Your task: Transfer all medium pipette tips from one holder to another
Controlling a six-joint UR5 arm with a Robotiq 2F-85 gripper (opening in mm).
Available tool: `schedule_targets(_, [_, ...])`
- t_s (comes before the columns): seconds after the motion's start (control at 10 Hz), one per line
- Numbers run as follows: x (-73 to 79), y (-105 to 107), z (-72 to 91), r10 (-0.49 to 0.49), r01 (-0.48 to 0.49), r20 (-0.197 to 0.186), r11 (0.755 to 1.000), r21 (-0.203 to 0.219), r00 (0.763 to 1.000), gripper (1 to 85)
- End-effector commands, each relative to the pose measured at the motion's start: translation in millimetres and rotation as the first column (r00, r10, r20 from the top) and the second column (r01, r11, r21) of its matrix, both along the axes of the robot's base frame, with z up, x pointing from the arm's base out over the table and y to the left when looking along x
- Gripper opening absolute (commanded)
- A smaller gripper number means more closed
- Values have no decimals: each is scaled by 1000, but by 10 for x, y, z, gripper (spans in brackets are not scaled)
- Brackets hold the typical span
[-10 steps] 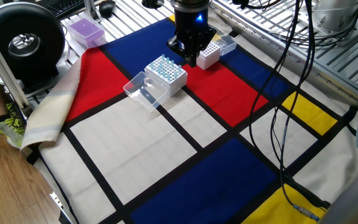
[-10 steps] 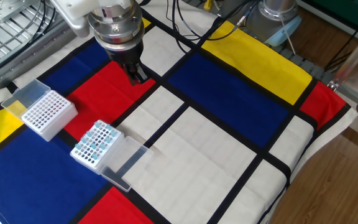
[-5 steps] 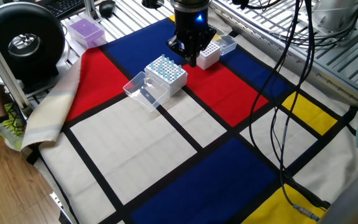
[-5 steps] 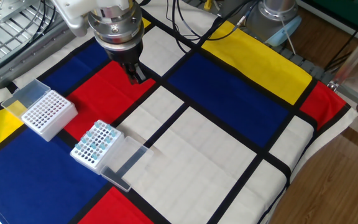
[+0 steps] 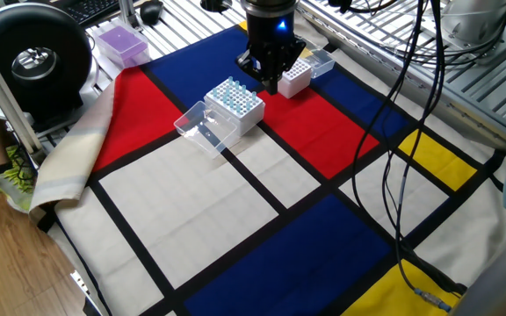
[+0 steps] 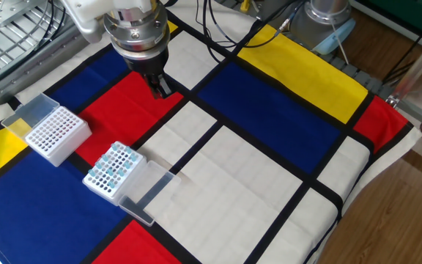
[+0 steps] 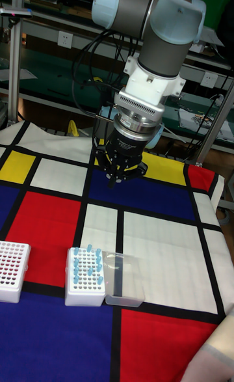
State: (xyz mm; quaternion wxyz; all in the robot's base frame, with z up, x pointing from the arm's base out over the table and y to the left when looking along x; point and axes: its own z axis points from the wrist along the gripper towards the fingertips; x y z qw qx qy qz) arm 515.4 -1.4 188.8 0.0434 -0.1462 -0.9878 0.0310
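Observation:
The medium pipette tips (image 5: 234, 94) are pale blue and stand in a white rack (image 6: 112, 170) with its clear lid (image 6: 146, 192) hinged open beside it. A second white rack (image 6: 53, 134) shows only empty holes; it sits further left at the edge of the red patch. In the tall fixed view the tip rack (image 7: 85, 275) is in front and the empty rack (image 7: 13, 270) is at the left edge. My gripper (image 6: 160, 86) hangs high over the small white patch beside the red one, touching neither rack. Its fingers look pressed together with nothing visible between them.
A purple box (image 5: 119, 42) and a black round device (image 5: 33, 57) stand past the cloth's far left edge. Black cables (image 5: 402, 132) hang over the right side of the cloth. The cloth drapes off the table at the left (image 5: 68, 149).

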Motion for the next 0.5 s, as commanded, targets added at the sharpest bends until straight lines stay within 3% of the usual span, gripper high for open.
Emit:
schedule_targets(0.0, [-2, 8, 10, 8, -8, -2, 1000, 7, 1000, 10])
schedule_targets(0.4, [-2, 8, 10, 5, -5, -1, 1000, 7, 1000, 10])
